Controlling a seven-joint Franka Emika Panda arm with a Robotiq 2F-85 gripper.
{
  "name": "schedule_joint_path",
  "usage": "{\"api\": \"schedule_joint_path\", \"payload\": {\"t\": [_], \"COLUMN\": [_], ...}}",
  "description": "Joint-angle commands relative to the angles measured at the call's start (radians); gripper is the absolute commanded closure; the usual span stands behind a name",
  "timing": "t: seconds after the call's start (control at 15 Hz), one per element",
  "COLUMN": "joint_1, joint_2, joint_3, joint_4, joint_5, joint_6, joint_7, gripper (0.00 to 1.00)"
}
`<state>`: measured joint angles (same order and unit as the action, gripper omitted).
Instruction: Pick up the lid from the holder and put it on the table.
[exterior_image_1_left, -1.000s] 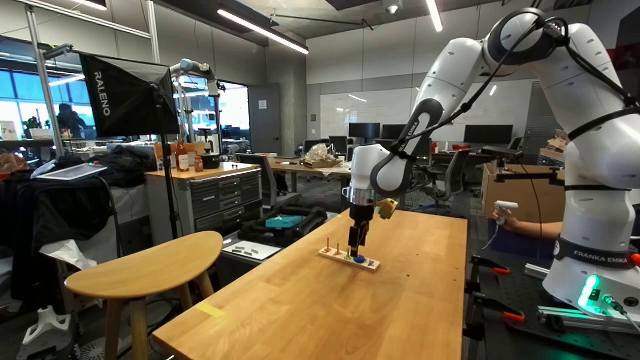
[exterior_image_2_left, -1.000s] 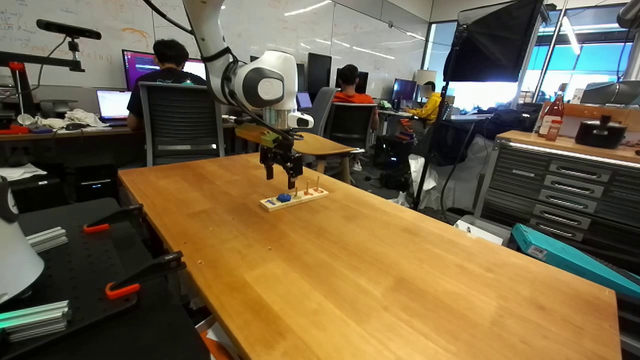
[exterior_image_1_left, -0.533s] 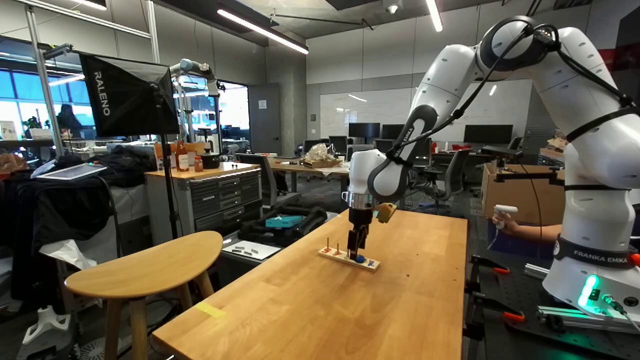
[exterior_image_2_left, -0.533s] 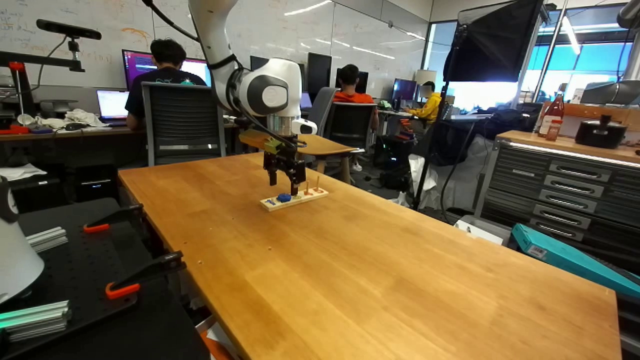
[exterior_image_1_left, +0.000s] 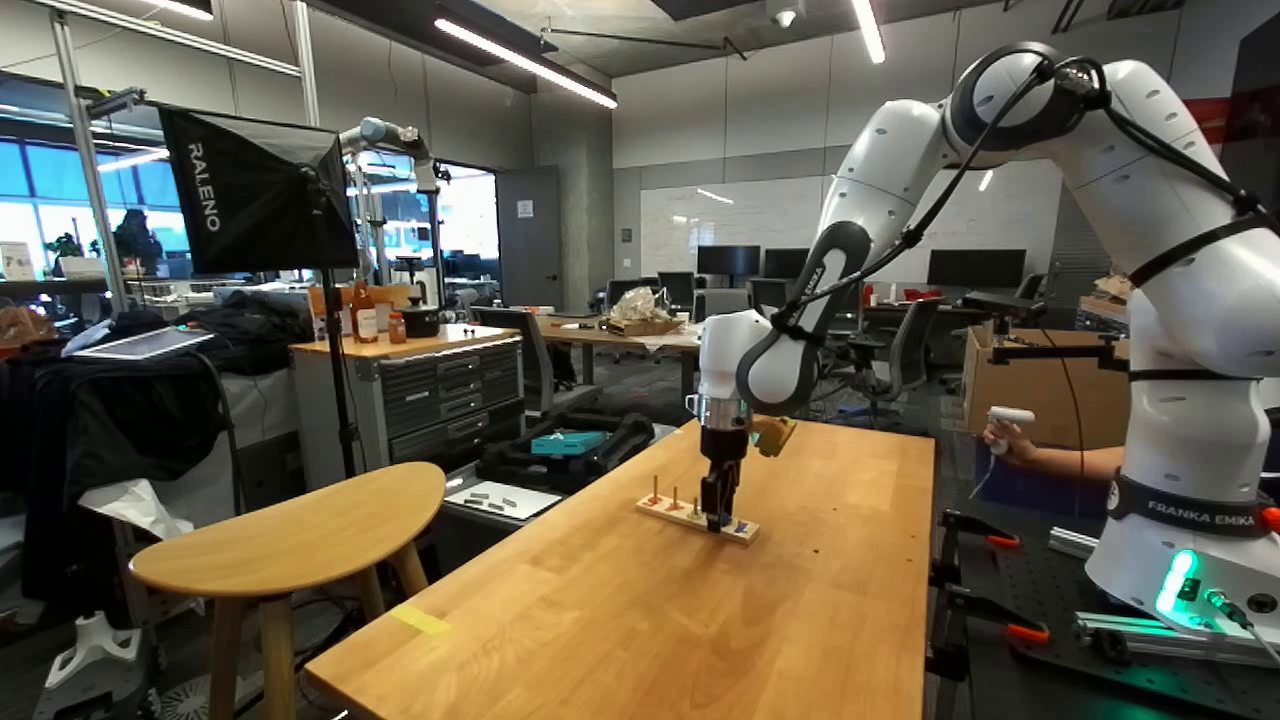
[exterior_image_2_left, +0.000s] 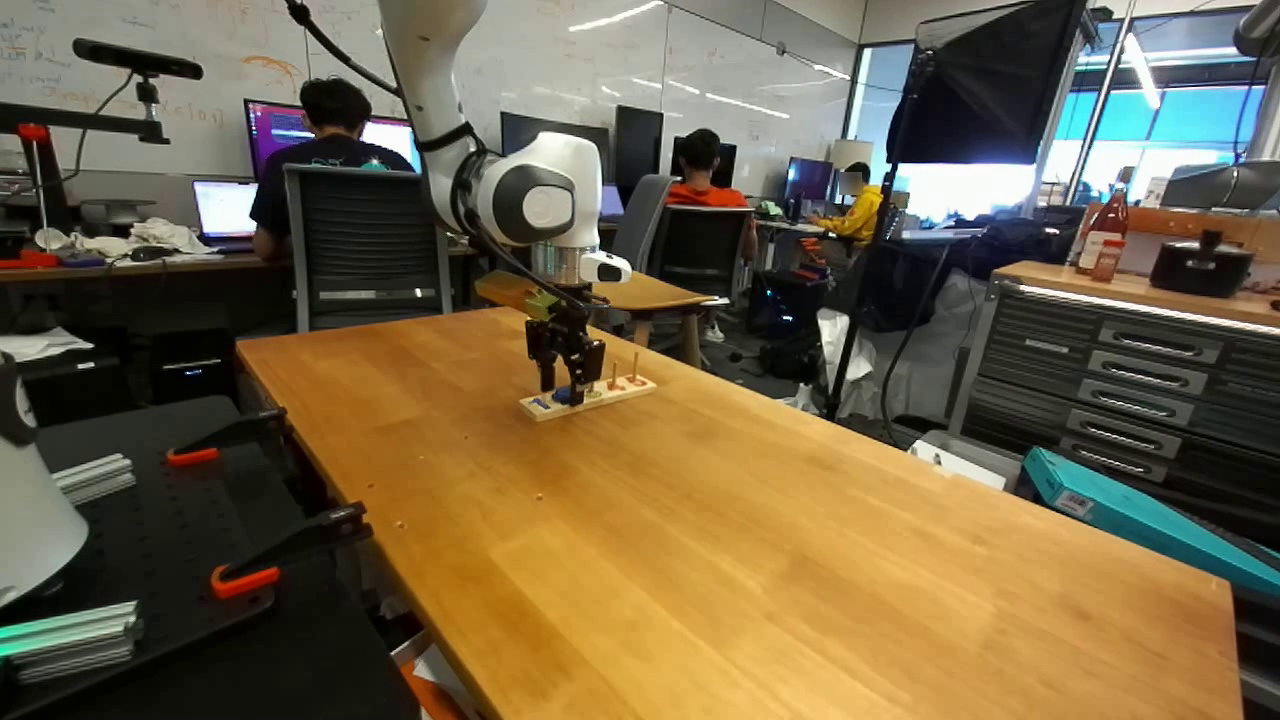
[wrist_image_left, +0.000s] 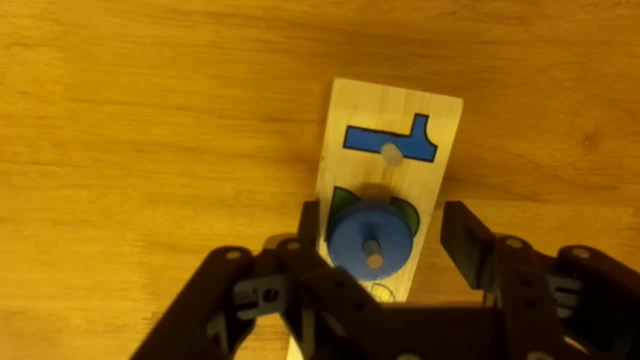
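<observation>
One gripper, with two fingers. One blue lid visible, one pale holder. On holder, in wrist view, I count two pegs and one blue numeral. One long table, one smaller rounded table. In both exterior views, two clamps, orange-handled. In an exterior view, on cabinet: one bottle, one small jar, one pot. Also there, three persons, one black softbox.

a whiteboard lines the grey wall; a strip light glows overhead; a black softbox stands near a drawer cabinet, windows bright behind.
</observation>
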<state>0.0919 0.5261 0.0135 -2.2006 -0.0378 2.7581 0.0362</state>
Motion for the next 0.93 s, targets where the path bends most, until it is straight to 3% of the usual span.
{"api": "schedule_joint_path", "payload": {"t": [0.0, 0.07, 0.13, 0.2, 0.33, 0.47, 0.53, 0.6, 0.73, 0.87], "joint_1": [0.015, 0.015, 0.016, 0.017, 0.018, 0.018, 0.021, 0.022, 0.017, 0.016], "joint_2": [0.021, 0.017, 0.016, 0.015, 0.011, 0.008, 0.009, 0.01, 0.012, 0.014], "joint_3": [-0.01, -0.01, -0.011, -0.011, -0.009, -0.005, -0.008, -0.009, -0.004, -0.003], "joint_4": [0.032, 0.036, 0.04, 0.04, 0.04, 0.039, 0.039, 0.037, 0.038, 0.038], "joint_5": [-0.01, -0.009, -0.01, -0.011, -0.009, -0.005, -0.012, -0.012, -0.005, -0.003], "joint_6": [0.017, 0.013, 0.008, 0.007, 0.005, 0.003, 0.004, 0.007, 0.007, 0.007], "joint_7": [0.022, 0.025, 0.026, 0.027, 0.029, 0.029, 0.028, 0.029, 0.026, 0.026], "gripper": [0.65, 0.71, 0.35, 0.27, 0.22, 0.06, 0.15, 0.41, 0.41, 0.58]}}
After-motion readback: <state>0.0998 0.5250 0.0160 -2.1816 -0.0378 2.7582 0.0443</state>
